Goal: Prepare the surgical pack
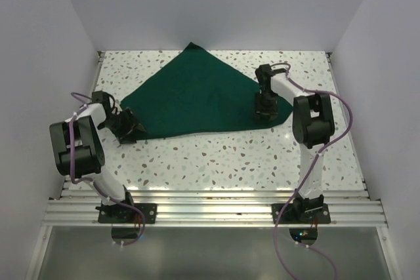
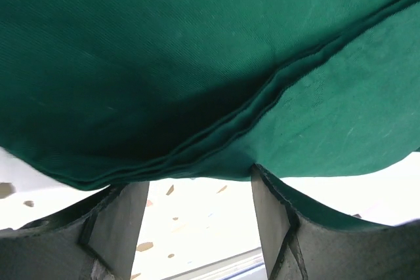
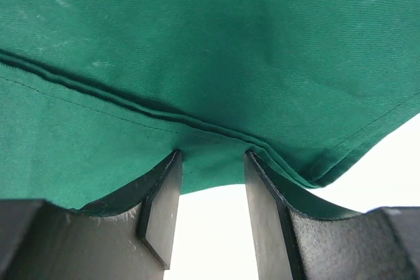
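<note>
Dark green folded cloth drape [image 1: 197,96] lies on the speckled white surface [image 1: 230,155]. Left hand [image 1: 128,124]: wide open, drape hem just ahead, nothing gripped. Right hand [image 1: 266,106]: partly open, drape edge at its tips, nothing gripped.

Robot lab cell, white walls [image 1: 216,4], speckled table [image 1: 216,155]

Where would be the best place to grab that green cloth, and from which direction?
Probably the near hem, close to the two outer corners. The cloth lies flat on the table in folded layers, so only that stacked hem offers something to pinch. Come in low from the near side, one finger under, one over. The left gripper and right gripper sit open there.
</note>
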Available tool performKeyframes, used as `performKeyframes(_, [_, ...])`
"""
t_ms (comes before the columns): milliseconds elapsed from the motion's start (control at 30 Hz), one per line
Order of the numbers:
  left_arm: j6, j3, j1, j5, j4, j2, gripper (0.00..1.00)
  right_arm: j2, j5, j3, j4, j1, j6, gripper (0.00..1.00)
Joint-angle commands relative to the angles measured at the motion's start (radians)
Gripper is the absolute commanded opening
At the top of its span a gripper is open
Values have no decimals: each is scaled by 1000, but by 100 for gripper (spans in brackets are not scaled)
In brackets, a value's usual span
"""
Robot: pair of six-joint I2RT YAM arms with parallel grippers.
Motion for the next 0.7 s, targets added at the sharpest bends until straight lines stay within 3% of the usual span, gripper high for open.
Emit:
performKeyframes(0, [76, 31, 17, -40, 6, -10, 68, -68, 19, 14, -9, -13, -35, 47])
performKeyframes(267, [42, 94, 17, -75, -53, -211, 71, -75, -69, 193, -61, -5, -29, 47])
performKeyframes(400, [11, 73, 9, 14, -44, -217, 63, -50, -125, 221, -56, 5, -15, 47])
performKeyframes(500, [-45, -23, -6, 138, 57, -230, 37, -46, -150, 209, -33, 21, 3, 47])
performKeyframes(667, [-151, -123, -61, 230, 265, -207, 20, -29, -210, 186, -9, 30, 22, 47])
